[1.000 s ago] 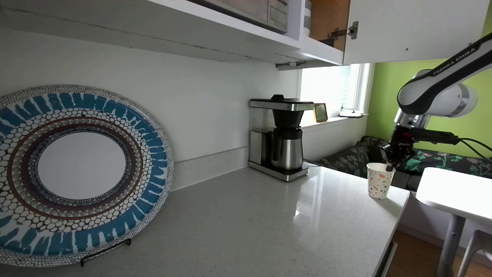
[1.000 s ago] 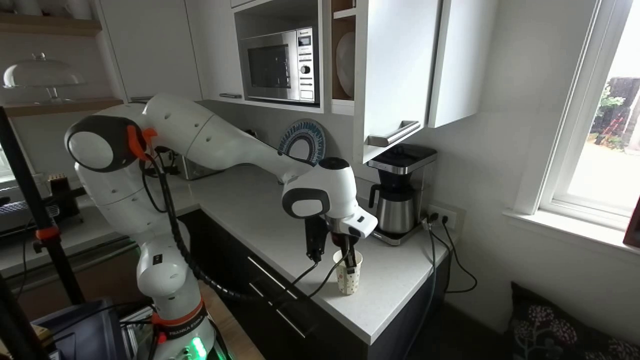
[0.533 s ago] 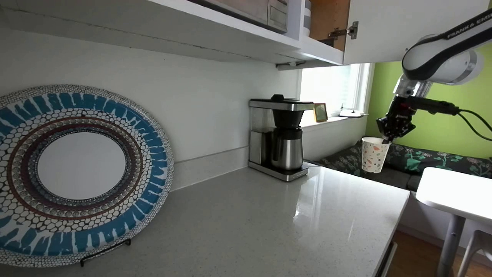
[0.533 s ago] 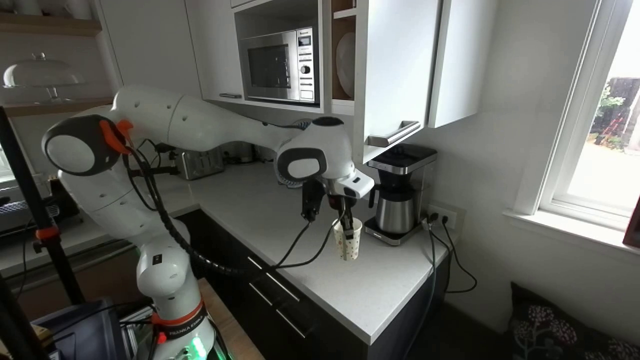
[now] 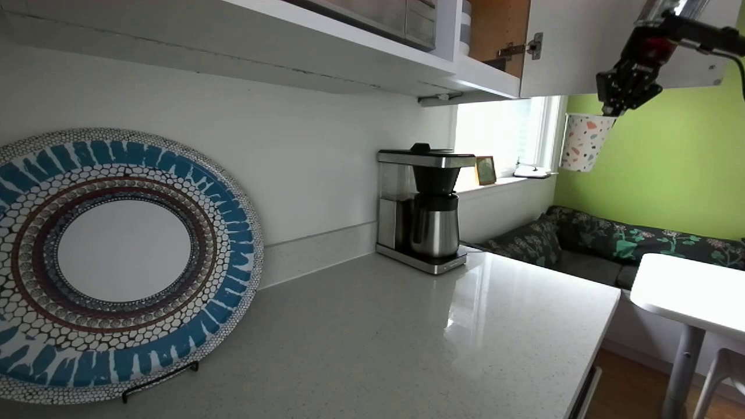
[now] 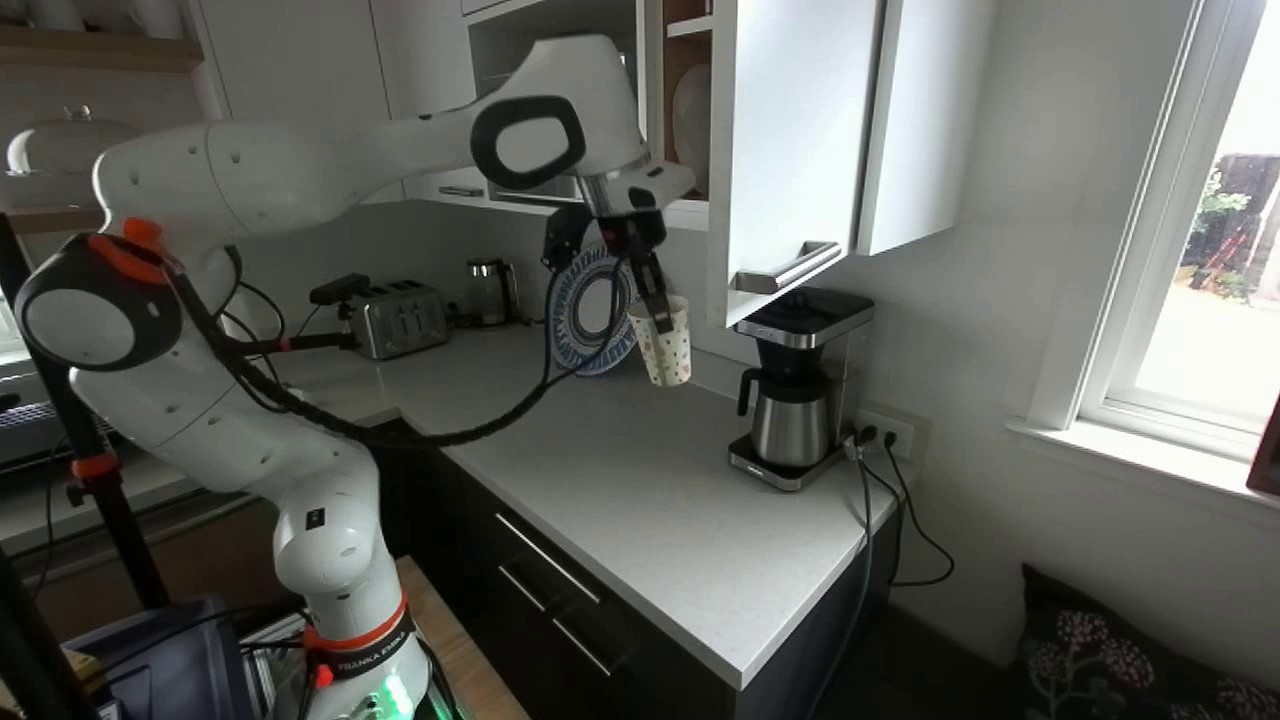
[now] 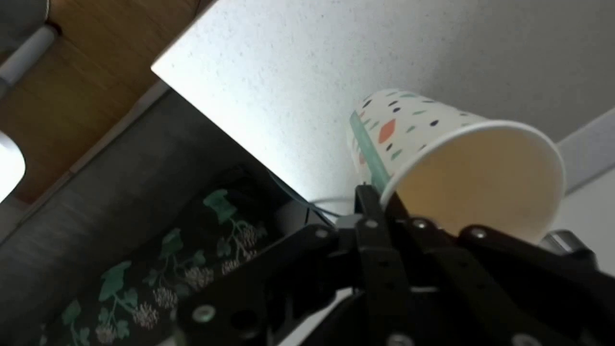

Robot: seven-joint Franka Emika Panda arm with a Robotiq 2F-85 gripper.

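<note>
I have the paper cup (image 5: 585,144) up in the air, above the counter (image 6: 620,490) and clear of its surface. Its mouth faces up and its body leans a little; the outside is white with scattered orange, green and dark flecks, and from the wrist view I look partly into its pale inside. I've got it at the rim: my gripper (image 7: 382,199) is closed down to the thickness of the paper, with one finger outside and the other just within the mouth.

My arm (image 6: 550,130) stretches out at about the height of the cupboards. In an exterior view the cup shows just beside the open cupboard door (image 6: 800,130), lower than most of it; I can't tell how near they are in depth. The coffee maker (image 5: 428,203) stands on the counter against the white wall (image 5: 326,163), its steel jug (image 5: 436,233) seated on the base. Farther along, a round patterned plate (image 5: 230,262) is propped on a black stand (image 5: 160,384), and beyond that, toward the corner, are a kettle (image 6: 490,292) and a toaster (image 6: 402,320). Past the counter's end I see a window (image 5: 495,131), flowered cushions (image 5: 634,238) below a green wall (image 5: 669,186), and a white table (image 5: 687,291).
</note>
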